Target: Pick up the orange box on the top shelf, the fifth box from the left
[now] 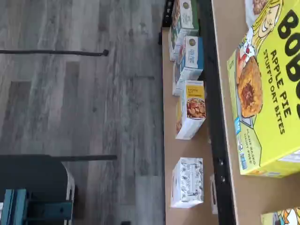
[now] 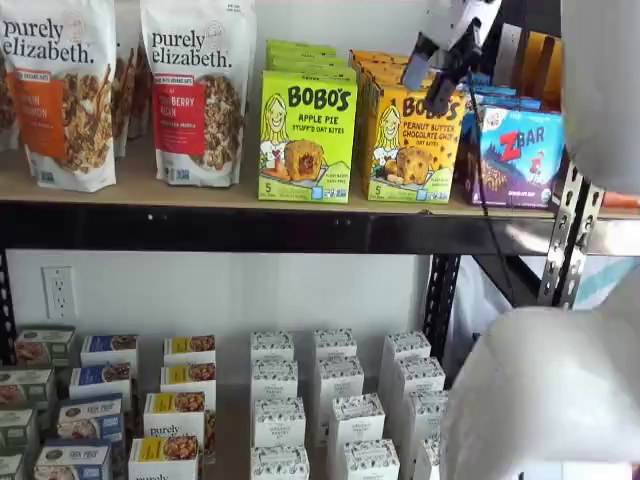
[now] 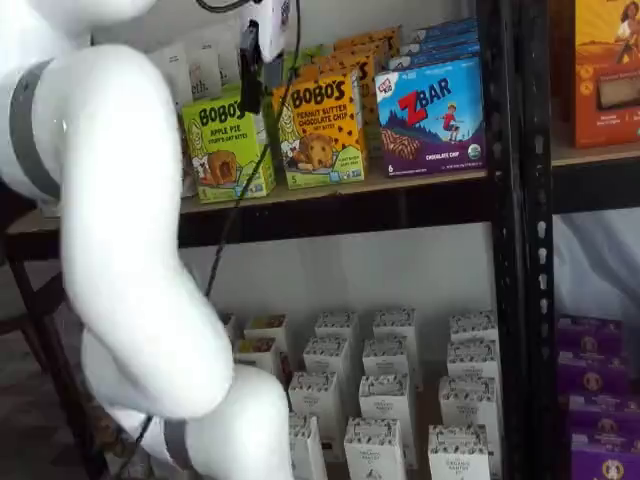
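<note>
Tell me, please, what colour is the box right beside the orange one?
Lime green, the apple pie box, clearest in a shelf view.

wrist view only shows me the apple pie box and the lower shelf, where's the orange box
Observer: The orange box stands upright on the top shelf, between the Apple Pie box and the ZBar box, in both shelf views.
Operator: and the gripper
Observer: In a shelf view the gripper hangs in front of the orange box's top edge.
Operator: open or gripping
Observer: Open: a gap shows between the fingers, with nothing in them.
</note>
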Controlling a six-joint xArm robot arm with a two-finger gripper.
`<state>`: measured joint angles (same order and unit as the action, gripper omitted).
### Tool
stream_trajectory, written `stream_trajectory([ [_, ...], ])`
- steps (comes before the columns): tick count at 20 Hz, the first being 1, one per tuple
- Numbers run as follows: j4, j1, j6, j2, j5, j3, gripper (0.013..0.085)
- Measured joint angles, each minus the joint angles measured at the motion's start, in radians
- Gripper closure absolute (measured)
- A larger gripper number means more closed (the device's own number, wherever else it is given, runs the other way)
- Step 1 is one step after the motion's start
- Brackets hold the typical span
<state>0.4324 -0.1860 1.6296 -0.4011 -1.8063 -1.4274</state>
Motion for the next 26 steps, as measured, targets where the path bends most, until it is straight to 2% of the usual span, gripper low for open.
stream_trajectory([
  [2,-0.059,0.034,-0.015,-0.007,0.018,-0.005,0.013],
  [3,-0.071,0.042,-0.021,-0.008,0.02,-0.009,0.013],
  [12,-0.07,0.056,-0.044,-0.002,0.007,-0.037,0.013],
  [17,-0.154,0.108,-0.061,-0.042,0.161,0.021,0.013],
  [19,-0.176,0.124,-0.068,-0.037,0.198,0.024,0.013],
  [26,-0.22,0.153,-0.085,0.024,0.203,-0.033,0.013],
])
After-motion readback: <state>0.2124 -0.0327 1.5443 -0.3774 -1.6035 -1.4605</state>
